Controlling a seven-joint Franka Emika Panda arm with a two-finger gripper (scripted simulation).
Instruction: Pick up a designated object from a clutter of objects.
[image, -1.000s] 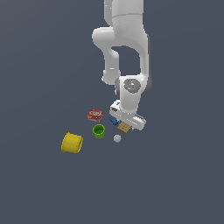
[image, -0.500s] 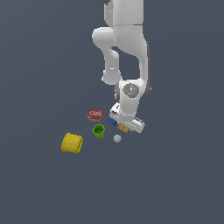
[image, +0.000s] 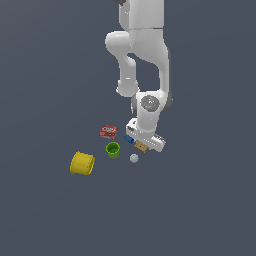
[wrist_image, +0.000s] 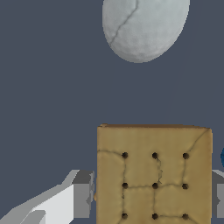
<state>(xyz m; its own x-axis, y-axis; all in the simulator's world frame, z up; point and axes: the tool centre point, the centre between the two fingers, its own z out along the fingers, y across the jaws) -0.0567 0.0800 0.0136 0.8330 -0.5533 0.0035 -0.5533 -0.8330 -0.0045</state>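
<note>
Compared with a second ago, the white arm has sunk lower: its wrist block now sits right down over the small flat tan-brown cardboard-like box (image: 141, 147), where before it hung a little above. The other items lie where they were, except the tiny blue piece, which has shifted a little.

In the wrist view the tan-brown box (wrist_image: 154, 175), its face creased and dotted with dark holes, fills the space between the two grey fingers (wrist_image: 83, 194) of the pincer (wrist_image: 154, 197). The fingers stand on either side of it, close against its edges, but whether they press on it I cannot tell. The box rests on the dark grey counter (image: 200, 200).

The small white ball (image: 134, 158) lies just beside the box, apart from it; in the wrist view it shows as a cracked pale sphere (wrist_image: 144, 27). The tiny blue piece (image: 128, 140) sits close on the box's other side. The green cup (image: 113, 149) and the red box with white lettering (image: 108, 131) are near, toward the exterior view's left, and the yellow hollow cylinder (image: 82, 163) lies well apart, further left. Toward the exterior view's right of the arm the counter is bare.
</note>
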